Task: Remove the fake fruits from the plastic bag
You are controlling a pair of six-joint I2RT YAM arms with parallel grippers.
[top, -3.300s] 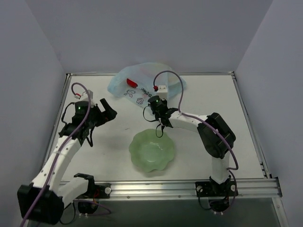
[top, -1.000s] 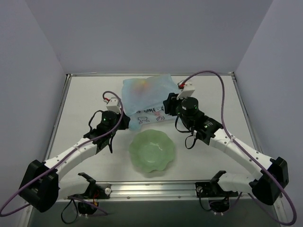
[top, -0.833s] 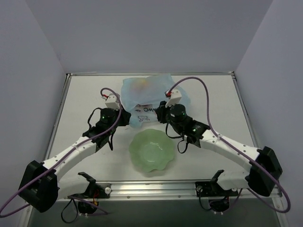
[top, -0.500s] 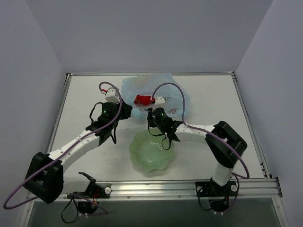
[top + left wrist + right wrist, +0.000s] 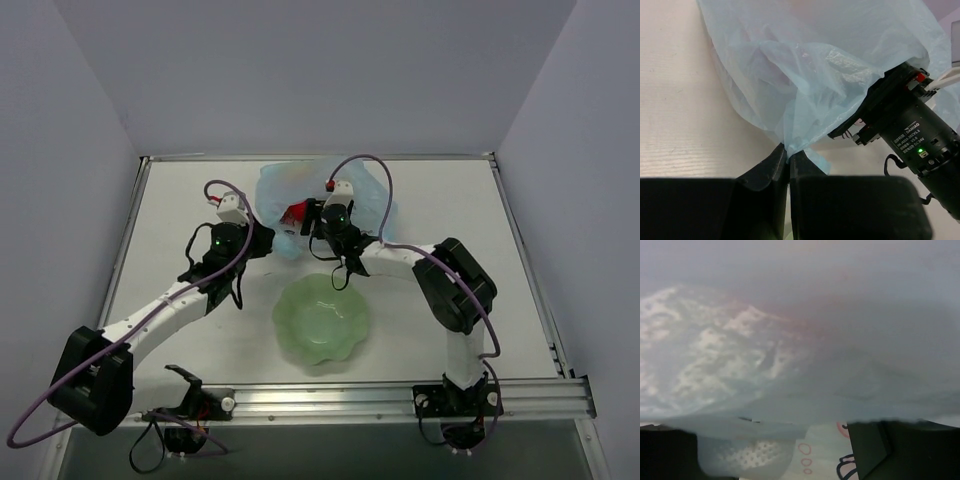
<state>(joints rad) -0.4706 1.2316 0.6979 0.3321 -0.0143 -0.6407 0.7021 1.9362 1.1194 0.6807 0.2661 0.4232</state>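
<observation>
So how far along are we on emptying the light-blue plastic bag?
Nothing is out yet: the pale green scalloped bowl is empty and no fruit lies on the white table. In hand: the left gripper is shut on the thin light-blue plastic bag's edge, and the right gripper, jaws open, is at its mouth. Every fruit is left to remove.

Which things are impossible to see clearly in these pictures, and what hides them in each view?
1. Fake fruits, top view: only a red patch shows through the plastic bag; number and kinds unclear.
2. Right wrist view: bag film close to the lens blurs everything beyond the right gripper.
3. Left wrist view: bag folds above the left gripper, shut on the bag's edge, hide the contents.
</observation>
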